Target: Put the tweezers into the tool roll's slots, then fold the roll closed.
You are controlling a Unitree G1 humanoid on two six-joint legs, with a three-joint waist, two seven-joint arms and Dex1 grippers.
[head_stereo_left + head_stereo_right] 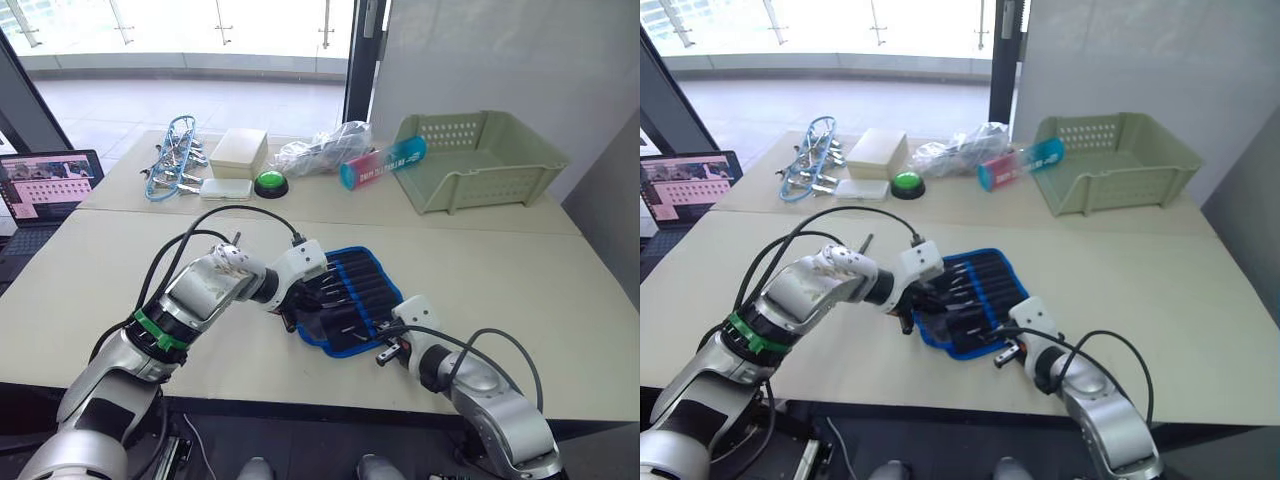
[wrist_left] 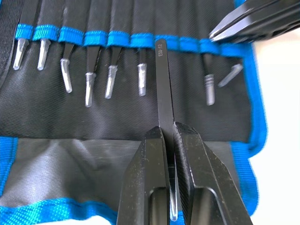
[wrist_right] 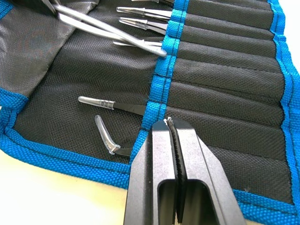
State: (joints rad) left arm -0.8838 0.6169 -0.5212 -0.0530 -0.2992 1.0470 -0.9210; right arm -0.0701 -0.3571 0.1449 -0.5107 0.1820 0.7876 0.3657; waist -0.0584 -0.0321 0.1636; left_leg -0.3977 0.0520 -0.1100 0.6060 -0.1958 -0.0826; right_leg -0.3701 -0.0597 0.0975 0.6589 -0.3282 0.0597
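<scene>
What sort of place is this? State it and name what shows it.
Probably an indoor lab or office test space: plain pale tables pushed together, an open laptop at one side, a green push button, and large glass windows behind.

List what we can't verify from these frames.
- Left gripper shut on a tweezer: whether its end has entered a slot is unclear, left wrist view.
- Right gripper shut on the roll: fabric caught or not, hidden by its fingers.
- Roll's far end: cut off, both wrist views.
- Strap: not discernible.
</scene>
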